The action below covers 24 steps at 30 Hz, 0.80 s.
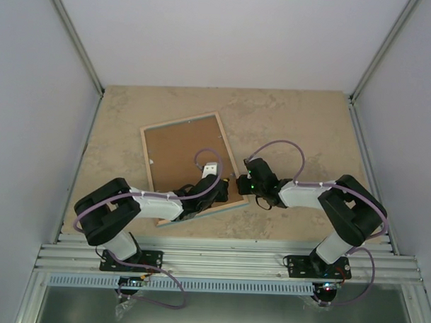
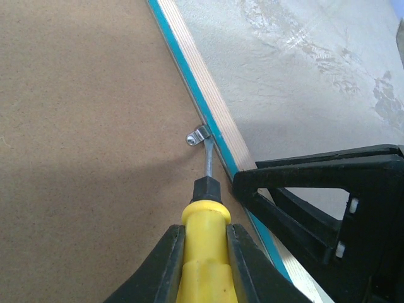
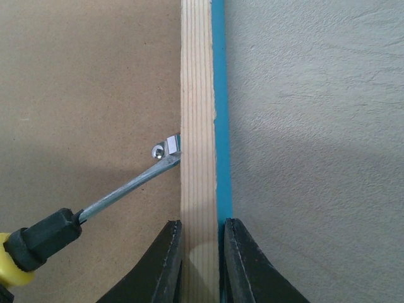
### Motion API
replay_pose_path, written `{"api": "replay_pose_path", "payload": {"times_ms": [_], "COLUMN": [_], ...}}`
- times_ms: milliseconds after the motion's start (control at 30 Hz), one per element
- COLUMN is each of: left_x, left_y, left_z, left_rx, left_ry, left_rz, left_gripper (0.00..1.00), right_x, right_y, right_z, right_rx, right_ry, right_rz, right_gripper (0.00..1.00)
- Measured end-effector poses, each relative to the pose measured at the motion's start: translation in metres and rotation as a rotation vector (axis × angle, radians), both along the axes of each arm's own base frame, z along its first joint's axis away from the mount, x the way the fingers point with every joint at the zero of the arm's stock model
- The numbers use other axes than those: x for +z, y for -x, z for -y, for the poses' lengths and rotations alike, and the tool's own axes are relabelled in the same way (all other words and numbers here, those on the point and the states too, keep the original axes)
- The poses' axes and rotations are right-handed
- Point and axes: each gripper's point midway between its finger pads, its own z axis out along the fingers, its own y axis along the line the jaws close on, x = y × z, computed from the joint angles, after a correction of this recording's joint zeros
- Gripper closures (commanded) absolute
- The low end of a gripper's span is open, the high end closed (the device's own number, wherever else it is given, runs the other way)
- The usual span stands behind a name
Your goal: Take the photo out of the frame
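— How's the light?
— Soft and even from overhead. The bench (image 1: 288, 114) is bright, and its shadows are faint and soft-edged.
— And up close?
— Both wrist views are crisp on the frame (image 3: 197, 95). A grey shadow band crosses the backing board (image 2: 76, 189). The jaws and the screwdriver (image 2: 202, 265) blur slightly at the bottom edge. There's a pale sheen on the bench, upper right.

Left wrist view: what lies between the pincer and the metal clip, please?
That view shows a yellow screwdriver, held by the left pincer, reaching the clip.
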Motion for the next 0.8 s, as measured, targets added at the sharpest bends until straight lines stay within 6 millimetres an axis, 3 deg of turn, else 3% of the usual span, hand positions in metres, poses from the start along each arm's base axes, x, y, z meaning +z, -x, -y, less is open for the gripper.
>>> {"api": "replay_pose_path", "payload": {"times_ms": [800], "left_x": [0.005], "left_y": [-0.01], "left_z": [-0.01], "left_rx": [0.14], "left_ry": [-0.005], "left_rz": [0.05], "left_gripper": [1.0], "right_x": [0.0], "right_y": [-0.008], "right_z": [-0.013], "right_rx": [-0.001], "right_ry": [-0.064], "right_rz": [0.026], "right_gripper": [1.0]}}
